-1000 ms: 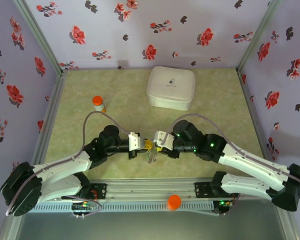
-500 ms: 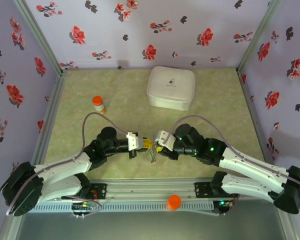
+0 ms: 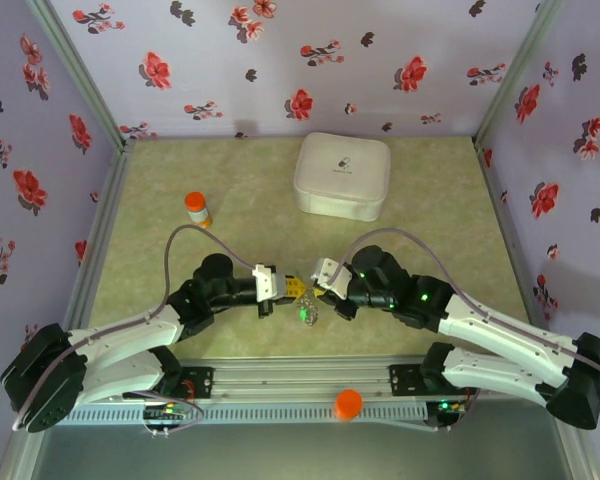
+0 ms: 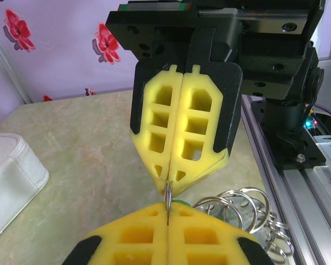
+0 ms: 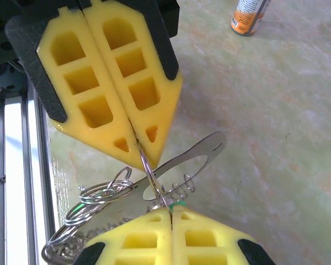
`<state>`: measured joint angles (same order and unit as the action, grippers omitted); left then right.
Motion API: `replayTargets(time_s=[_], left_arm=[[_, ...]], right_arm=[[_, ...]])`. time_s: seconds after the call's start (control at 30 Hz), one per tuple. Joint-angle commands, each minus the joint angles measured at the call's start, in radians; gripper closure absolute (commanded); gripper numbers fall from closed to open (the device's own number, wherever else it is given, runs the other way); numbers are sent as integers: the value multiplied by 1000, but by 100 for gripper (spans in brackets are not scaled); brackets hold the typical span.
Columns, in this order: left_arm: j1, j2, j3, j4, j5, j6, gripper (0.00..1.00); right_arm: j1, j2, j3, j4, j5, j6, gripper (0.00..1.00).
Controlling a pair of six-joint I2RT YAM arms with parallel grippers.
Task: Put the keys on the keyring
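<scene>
The two grippers meet tip to tip over the near middle of the table [image 3: 180, 200], just in front of the rail. The left gripper [image 3: 291, 289] has its yellow fingers [image 4: 127, 237] pressed together, and a thin wire of the keyring [image 5: 148, 168] comes out of the seam between them. The right gripper [image 3: 317, 289] is also pressed together. In the right wrist view the same wire runs from the left tip down to the seam of the right fingers [image 5: 209, 240], so both claws pinch this one wire.

A small green spot shows exactly at the right tip, beside the wire. I cannot tell if it is something the fingers also pinch. The rest of the keyring, a bunch of silver loops with one flat metal tab [image 5: 201, 152], hangs below the tips. It hangs clear of the table.

The bottle [image 3: 197, 207] stands well apart at the left. The white case [image 3: 342, 175] lies at the far side.
</scene>
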<state>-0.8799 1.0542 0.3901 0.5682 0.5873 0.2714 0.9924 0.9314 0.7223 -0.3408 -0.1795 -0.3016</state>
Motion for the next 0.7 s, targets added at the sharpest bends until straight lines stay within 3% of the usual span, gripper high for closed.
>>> replayTargets(time_s=[0.0, 0.3, 0.67], left_arm=[[-5, -8, 0, 62, 17, -11, 100], [-4, 1, 15, 78, 31, -18, 100], [-2, 7, 9, 104, 37, -27, 100]], right_arm=[[-6, 8, 8, 21, -19, 12, 100], [-6, 76, 24, 50, -51, 18, 100], [-12, 49, 4, 40, -39, 21, 95]])
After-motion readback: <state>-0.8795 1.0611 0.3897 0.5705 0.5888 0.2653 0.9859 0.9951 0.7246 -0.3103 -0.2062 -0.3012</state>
